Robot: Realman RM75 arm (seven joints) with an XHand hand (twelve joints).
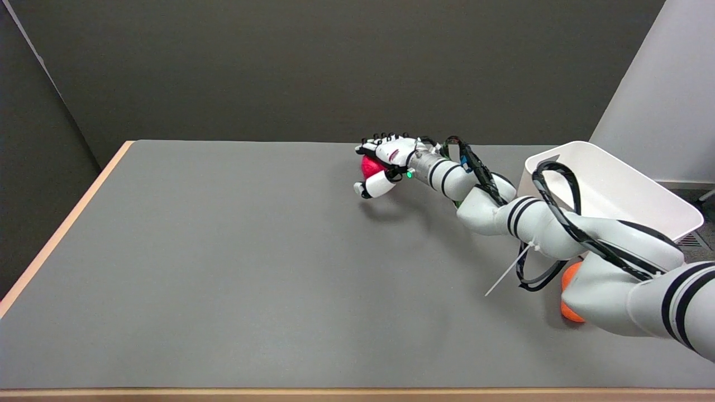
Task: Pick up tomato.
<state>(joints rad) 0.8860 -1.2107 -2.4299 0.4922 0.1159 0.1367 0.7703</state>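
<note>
Desk (223, 268): grey top, wooden edge along the left and near sides; serves as landmark.
Tomato (371, 166): red, round, toward the desk's far edge, right of its middle; only its left part shows, the rest hidden by the hand.
Right hand (385, 162): wrapped on the tomato, fingers (373, 186) curled over its top and under its near side; clamped on it.
Key relation: tomato sits inside the curl of the fingers, on the hand's left; round, so no long axis to align.
Height: a shadow lies on the desk below the hand; tomato judged just off the surface, not certain.
Next move: judged a straight lift.
White bin (614, 184): at the desk's right end.
Orange object (570, 290): near-right of the desk, mostly hidden behind the arm.
</note>
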